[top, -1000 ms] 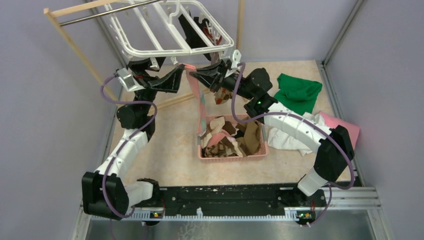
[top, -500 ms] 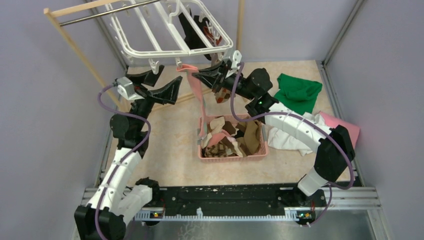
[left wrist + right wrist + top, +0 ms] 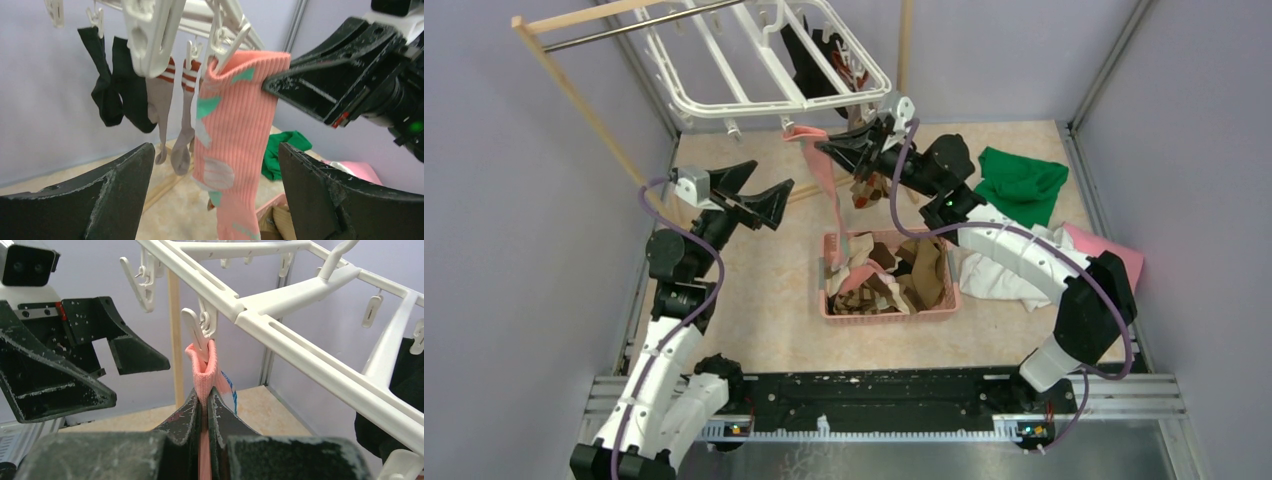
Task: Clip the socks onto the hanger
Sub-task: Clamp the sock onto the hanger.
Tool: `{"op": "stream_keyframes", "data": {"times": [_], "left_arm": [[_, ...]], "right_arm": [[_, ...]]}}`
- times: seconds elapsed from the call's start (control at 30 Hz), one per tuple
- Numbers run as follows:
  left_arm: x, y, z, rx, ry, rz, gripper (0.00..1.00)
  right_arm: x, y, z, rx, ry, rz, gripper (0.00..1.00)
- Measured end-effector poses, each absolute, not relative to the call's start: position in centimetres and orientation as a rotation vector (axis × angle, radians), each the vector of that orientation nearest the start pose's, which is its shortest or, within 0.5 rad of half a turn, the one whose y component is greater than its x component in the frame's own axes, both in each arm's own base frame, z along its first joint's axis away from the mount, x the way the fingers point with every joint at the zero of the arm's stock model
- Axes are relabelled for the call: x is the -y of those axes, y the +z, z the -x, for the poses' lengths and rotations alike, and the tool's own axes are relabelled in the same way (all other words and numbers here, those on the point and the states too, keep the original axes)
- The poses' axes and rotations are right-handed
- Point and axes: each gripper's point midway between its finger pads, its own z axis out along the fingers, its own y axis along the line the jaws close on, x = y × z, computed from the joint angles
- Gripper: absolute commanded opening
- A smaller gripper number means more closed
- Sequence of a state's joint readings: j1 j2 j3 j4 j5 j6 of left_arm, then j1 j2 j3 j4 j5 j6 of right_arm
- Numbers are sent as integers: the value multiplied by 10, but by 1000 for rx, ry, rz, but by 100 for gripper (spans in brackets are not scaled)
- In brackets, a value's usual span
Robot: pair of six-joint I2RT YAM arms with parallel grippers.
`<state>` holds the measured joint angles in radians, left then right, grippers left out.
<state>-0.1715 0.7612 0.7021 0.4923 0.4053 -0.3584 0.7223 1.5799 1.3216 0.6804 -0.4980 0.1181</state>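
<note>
Under the hanger (image 3: 300,335) at twelve o'clock, right fingers (image 3: 186,422) clamp the clipped pink sock (image 3: 235,125); left fingers (image 3: 120,185) apart at ten.

Lilac walls (image 3: 484,250), metal corner posts (image 3: 1108,60), seemingly speckled beige tabletop (image 3: 764,300).

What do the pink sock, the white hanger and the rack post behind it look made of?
The pink sock looks like soft knit fabric, matte, with fine vertical ribs. The hanger looks like white moulded plastic, smooth and slightly shiny, with rounded edges and slotted bars. The rack post is probably bare wood: pale tan, matte, grain too faint to confirm.
</note>
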Motion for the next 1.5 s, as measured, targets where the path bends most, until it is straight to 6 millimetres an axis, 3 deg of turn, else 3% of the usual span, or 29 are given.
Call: {"op": "stream_keyframes", "data": {"times": [0.5,0.87,1.13,1.5], "left_arm": [[129,381,-269,-1221,-660,-281,98],[129,378,-269,-1228,-659,-287,98],[133,377,-266,-1225,-675,-311,98],[142,375,-259,-1209,-715,-366,98]], "right_arm": [[-360,424,-341,-1072,1073,716,0],[-313,409,-390,-1190,956,641,0],[-276,420,-426,-1215,854,581,0],[-258,412,-465,-1255,790,557,0]]}}
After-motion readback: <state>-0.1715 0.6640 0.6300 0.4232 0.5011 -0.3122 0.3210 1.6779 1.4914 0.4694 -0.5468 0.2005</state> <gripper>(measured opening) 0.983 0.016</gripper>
